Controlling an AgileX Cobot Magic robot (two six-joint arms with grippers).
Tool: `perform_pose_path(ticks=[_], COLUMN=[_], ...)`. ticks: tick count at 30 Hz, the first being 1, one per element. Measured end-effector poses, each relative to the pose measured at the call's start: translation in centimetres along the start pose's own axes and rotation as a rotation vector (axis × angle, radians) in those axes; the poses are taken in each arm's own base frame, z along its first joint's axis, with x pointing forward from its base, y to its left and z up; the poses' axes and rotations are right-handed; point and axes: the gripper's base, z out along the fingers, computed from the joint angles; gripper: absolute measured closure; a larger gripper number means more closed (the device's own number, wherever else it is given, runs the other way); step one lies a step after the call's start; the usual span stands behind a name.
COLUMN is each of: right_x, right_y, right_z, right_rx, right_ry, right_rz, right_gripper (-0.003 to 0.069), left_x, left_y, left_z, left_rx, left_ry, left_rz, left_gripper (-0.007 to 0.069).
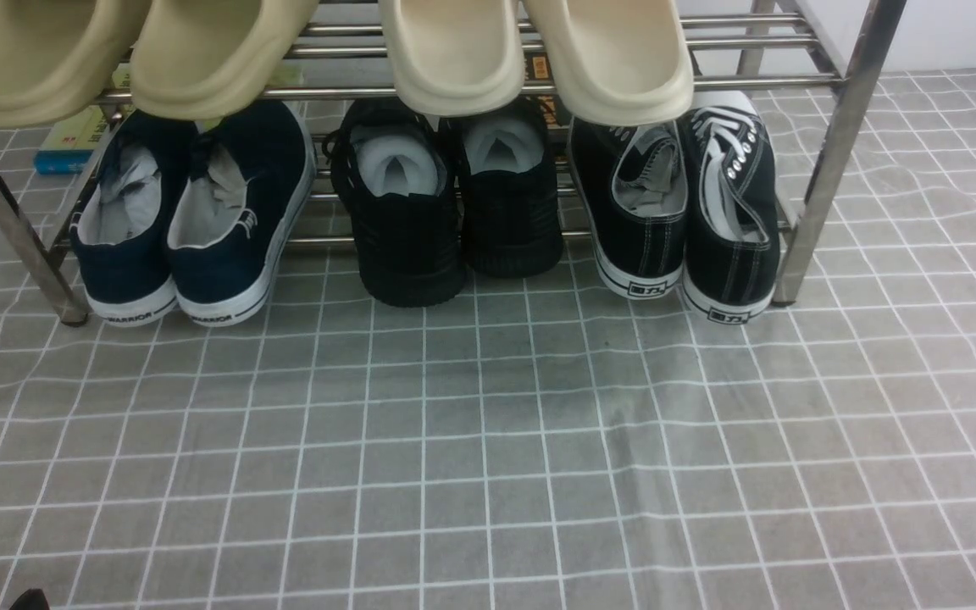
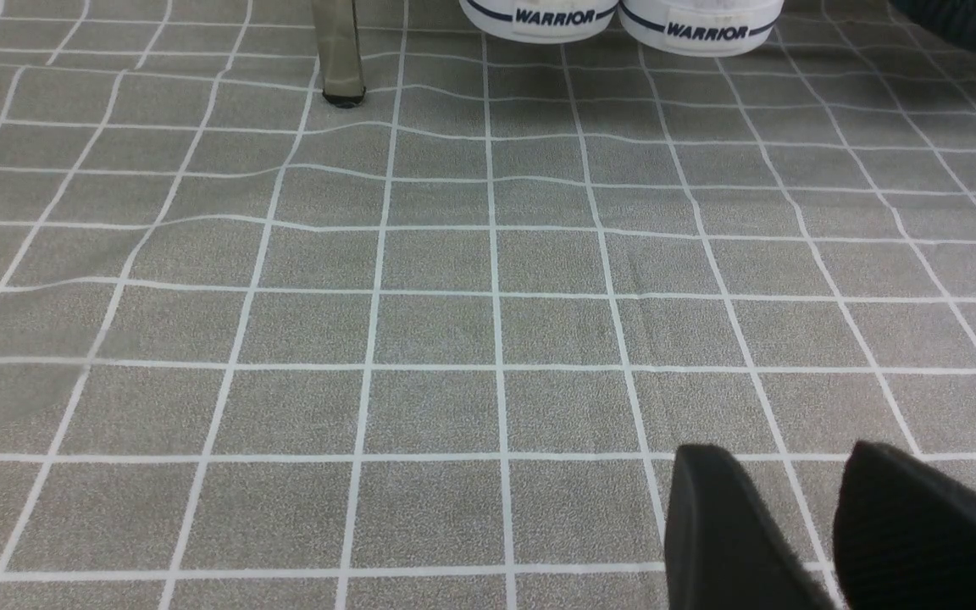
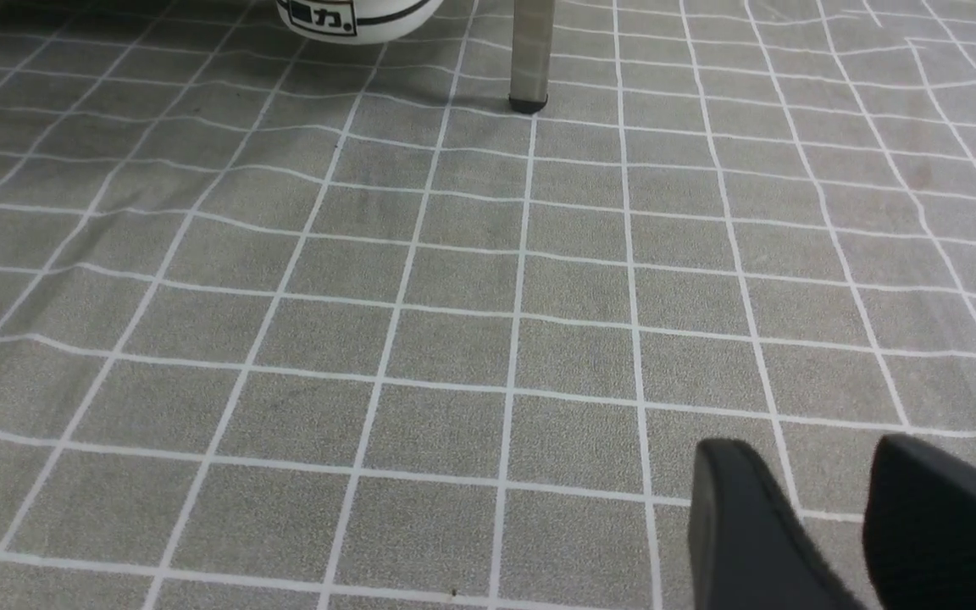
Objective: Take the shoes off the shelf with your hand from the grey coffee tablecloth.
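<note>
It looks like a staged home entryway. A steel shelf (image 1: 834, 152) holds sneakers (image 1: 407, 212) and beige slippers (image 1: 454, 59), standing on a grey coffee tablecloth (image 1: 488, 440) before a white wall (image 1: 962, 34).

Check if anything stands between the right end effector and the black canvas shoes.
Nothing visible does: only bare tablecloth lies between the right end effector and the shoes. The shelf leg stands close beside them; a cream slipper overhangs them.
</note>
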Motion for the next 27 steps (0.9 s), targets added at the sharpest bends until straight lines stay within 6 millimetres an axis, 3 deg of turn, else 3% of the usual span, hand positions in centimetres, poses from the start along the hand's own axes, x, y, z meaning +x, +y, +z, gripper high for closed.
perform_pose_path(ticks=[7, 12, 17, 22, 26, 27], right_x=[-1.1, -1.6, -2.3, -3.6, -8.6, -8.9], right_y=[0.8, 0.9, 0.5, 0.4, 0.5, 0.5], right_z=[0.0, -0.1, -0.2, -0.8, -2.8, -2.9], right_rx=[-0.137, -0.176, -0.187, -0.19, -0.187, -0.185], right_ry=[-0.105, -0.149, -0.226, -0.296, -0.415, -0.416], right_rz=[0.68, 0.861, 0.954, 0.89, 0.645, 0.626], right_gripper=[0.042, 0.042, 0.042, 0.0431, 0.0539, 0.0546], left_x=[0.0, 0.0, 0.0, 0.0, 0.0, 0.0], left_y=[0.0, 0.0, 0.0, 0.0, 0.0, 0.0], left_z=[0.0, 0.0, 0.0, 0.0, 0.0, 0.0], left_rx=[0.0, 0.0, 0.0, 0.0, 0.0, 0.0], left_ry=[0.0, 0.0, 0.0, 0.0, 0.0, 0.0], left_rz=[0.001, 0.001, 0.001, 0.001, 0.001, 0.001], left_gripper=[0.0385, 0.0385, 0.0385, 0.0385, 0.0385, 0.0385])
